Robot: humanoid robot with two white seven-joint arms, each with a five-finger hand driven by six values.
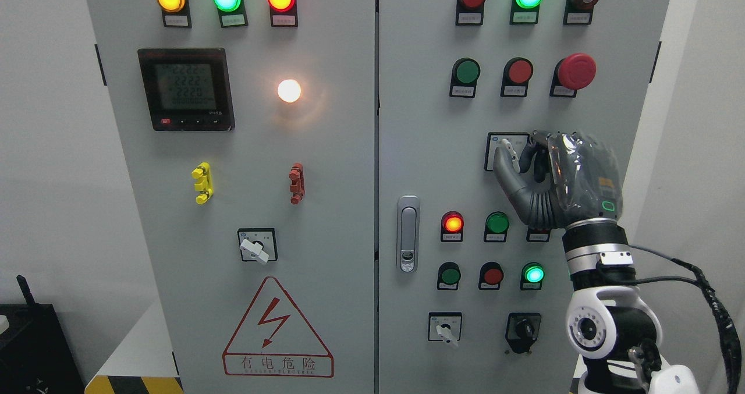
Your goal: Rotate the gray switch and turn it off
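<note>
The gray rotary switch (505, 146) sits on a white square plate on the right cabinet door, at mid-height. Its light gray knob points up and to the left. My right hand (518, 154) comes up from the lower right and covers the right half of the plate. The thumb (505, 171) presses under the knob, and the curled fingers (538, 152) close on it from the right. The left arm is out of view.
A red mushroom button (575, 71) is above the hand, and indicator lights and push buttons (497, 223) are just below it. Similar gray switches (445, 329) (256, 247), a black switch (522, 329) and the door latch (408, 234) are elsewhere on the cabinet.
</note>
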